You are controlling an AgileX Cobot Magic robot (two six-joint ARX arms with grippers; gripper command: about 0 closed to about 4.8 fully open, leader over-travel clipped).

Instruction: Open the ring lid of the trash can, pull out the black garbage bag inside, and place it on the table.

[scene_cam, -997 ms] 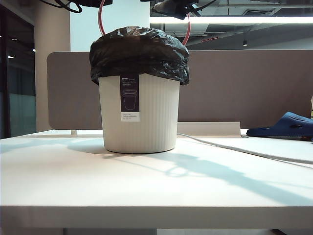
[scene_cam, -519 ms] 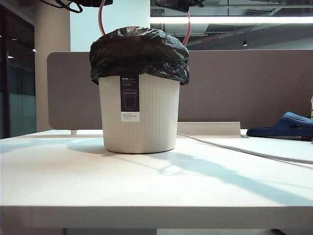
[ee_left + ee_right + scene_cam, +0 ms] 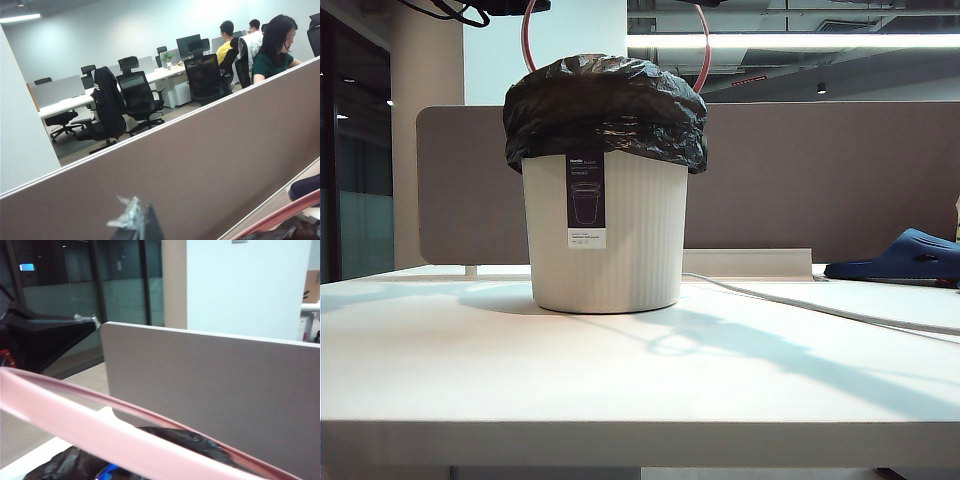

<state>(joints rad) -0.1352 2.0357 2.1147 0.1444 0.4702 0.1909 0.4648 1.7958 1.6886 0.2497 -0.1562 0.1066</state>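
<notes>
Exiting exterior view upward: right gripper

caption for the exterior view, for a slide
Pink ring lid raised above the trash can, black garbage bag draped over its rim; left gripper at the top edge, right almost out of frame.

This is an open-plan office. Beyond the grey-brown partition panel (image 3: 210,165) stand rows of white desks (image 3: 75,102) with black swivel chairs (image 3: 140,97) and monitors (image 3: 189,45), and several people (image 3: 272,47) sit working under strip ceiling lights (image 3: 790,41). Nearer, a white desk top (image 3: 640,380) backs onto the same panel, with glass walls (image 3: 120,285) off to one side.
</notes>
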